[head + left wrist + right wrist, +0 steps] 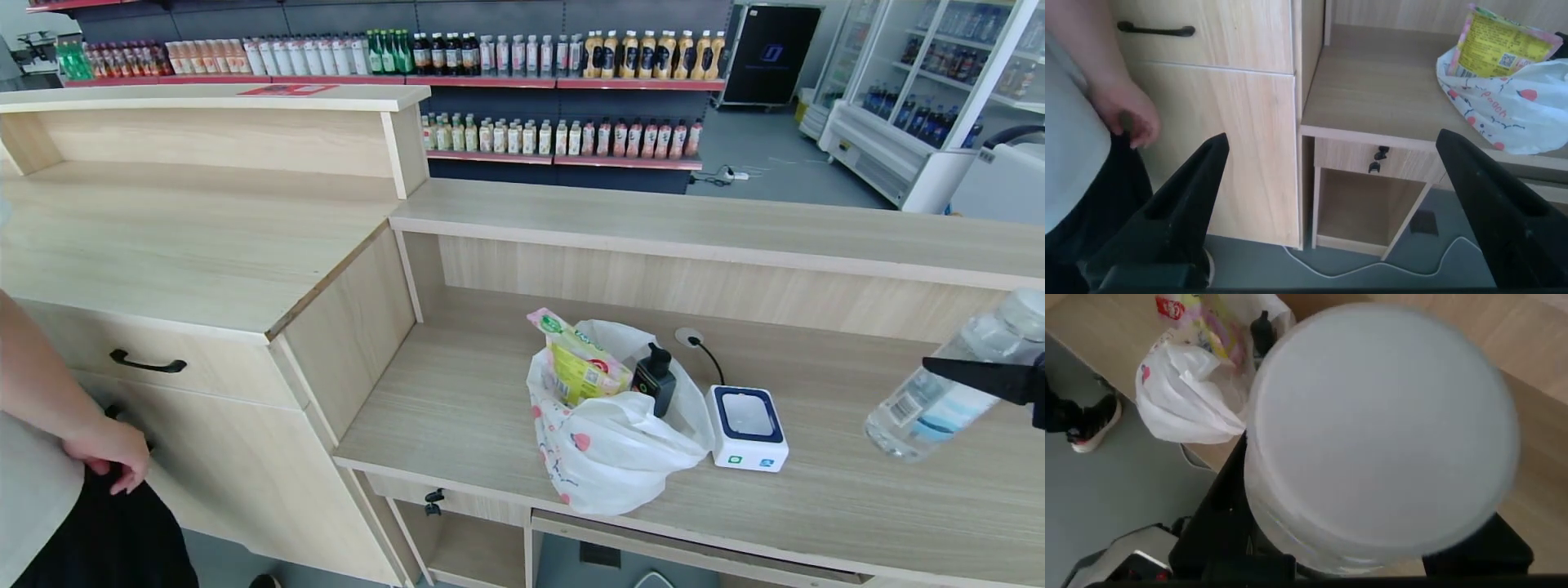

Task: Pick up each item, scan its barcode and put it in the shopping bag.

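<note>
Water bottle (951, 384), in the head view, hangs tilted over the desk (457, 408). The right gripper (980, 377) pinches it, to the right of the barcode scanner (747, 426) and the shopping bag (612, 457), probably so that it can be scanned next. Its label print is too small to read. In the left wrist view, the left gripper (1331, 212) is spread and holds nothing, beside the desk front. In the right wrist view, the bottle's cap faces the camera.

One bag (612, 449), scanner (747, 429), pouch (581, 367), pump bottle (655, 380), water bottle (939, 404)
</note>
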You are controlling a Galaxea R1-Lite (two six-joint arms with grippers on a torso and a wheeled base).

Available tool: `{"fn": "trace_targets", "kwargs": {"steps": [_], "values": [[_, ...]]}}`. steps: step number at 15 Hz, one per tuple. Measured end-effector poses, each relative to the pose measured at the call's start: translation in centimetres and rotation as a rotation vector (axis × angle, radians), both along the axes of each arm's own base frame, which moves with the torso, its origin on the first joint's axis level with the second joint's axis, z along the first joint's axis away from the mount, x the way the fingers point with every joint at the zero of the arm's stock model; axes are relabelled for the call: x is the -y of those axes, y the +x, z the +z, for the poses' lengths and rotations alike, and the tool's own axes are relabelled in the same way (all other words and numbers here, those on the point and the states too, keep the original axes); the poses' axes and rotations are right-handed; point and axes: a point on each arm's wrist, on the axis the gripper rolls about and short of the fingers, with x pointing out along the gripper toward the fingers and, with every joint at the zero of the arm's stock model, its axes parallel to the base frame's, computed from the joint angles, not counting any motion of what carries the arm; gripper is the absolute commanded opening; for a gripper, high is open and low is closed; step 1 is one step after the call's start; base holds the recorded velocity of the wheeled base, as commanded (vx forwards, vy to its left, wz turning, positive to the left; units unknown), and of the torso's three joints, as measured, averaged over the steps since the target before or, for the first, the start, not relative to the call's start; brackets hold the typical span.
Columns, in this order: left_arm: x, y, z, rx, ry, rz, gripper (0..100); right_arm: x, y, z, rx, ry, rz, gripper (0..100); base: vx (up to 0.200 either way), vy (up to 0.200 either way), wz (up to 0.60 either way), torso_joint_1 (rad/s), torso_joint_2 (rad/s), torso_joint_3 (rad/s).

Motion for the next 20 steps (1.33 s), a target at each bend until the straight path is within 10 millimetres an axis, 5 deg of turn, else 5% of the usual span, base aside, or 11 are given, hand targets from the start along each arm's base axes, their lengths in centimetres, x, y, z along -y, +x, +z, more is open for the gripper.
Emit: {"fn": "trace_targets", "kwargs": {"steps": [10,15,20], "values": [[0.0,0.0,0.0,0.0,0.0,0.0,100,0.1,-1.7,2.4,-0.051,-0.105,-0.586,0,0.0,0.0,0.0,0.0,0.0,0.0],[0.0,0.0,0.0,0.0,0.0,0.0,100,-2.2,-0.7,4.0,0.086,-0.141,-0.618,0,0.0,0.0,0.0,0.0,0.0,0.0],[0.0,0.0,0.0,0.0,0.0,0.0,100,-6.5,0.5,4.0,0.238,-0.036,-0.517,0,0.0,0.0,0.6,0.0,0.0,0.003]]}}
